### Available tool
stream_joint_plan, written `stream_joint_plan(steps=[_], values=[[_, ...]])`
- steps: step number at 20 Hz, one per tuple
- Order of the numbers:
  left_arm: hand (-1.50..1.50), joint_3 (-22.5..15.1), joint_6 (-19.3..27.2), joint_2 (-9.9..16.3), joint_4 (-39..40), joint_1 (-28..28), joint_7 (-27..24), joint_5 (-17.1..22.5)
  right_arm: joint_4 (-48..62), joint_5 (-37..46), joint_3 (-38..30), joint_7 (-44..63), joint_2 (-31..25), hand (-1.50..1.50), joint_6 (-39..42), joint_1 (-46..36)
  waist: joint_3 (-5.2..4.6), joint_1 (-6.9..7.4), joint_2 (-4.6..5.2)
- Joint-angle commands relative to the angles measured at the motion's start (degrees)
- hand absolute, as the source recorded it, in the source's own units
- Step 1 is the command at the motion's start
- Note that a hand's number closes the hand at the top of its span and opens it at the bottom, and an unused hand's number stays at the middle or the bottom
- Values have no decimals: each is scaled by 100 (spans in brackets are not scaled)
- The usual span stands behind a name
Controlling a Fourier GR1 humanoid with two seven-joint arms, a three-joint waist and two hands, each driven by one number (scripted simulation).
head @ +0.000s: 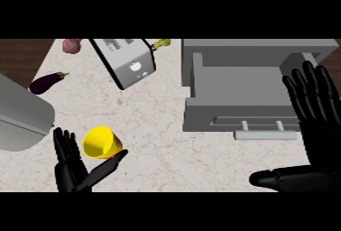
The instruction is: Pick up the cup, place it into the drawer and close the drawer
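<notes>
A yellow cup (101,142) stands upright on the counter at the lower left, its mouth turned up. My left hand (72,169) is right beside it, fingers straight, with the cup sitting between the fingers and the outstretched thumb. A grey drawer (241,85) stands pulled open at the right, its inside bare and its handle (265,134) at the front. My right hand (316,122) is raised open at the right edge, overlapping the drawer's right side.
A toaster (126,61) sits at the top middle, with a purple eggplant (47,82) to its left. A large grey appliance (20,115) fills the left edge. A pinkish item (72,45) and a green-yellow item (161,43) lie at the back.
</notes>
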Motion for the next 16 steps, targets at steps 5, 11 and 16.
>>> stream_joint_plan(steps=[5,11,16], values=[[-150,91,-151,-10,1076,-199,-1131,811,-99,-123,-93,97,-63,-150,102,146,0,-6,0],[-150,515,-812,-10,1987,-297,-1779,958,-195,37,133,-171,91,-150,170,422,0,-9,2],[-150,442,-589,-10,2428,-882,-1722,1104,210,132,54,-76,22,-150,67,-156,0,-4,4]])
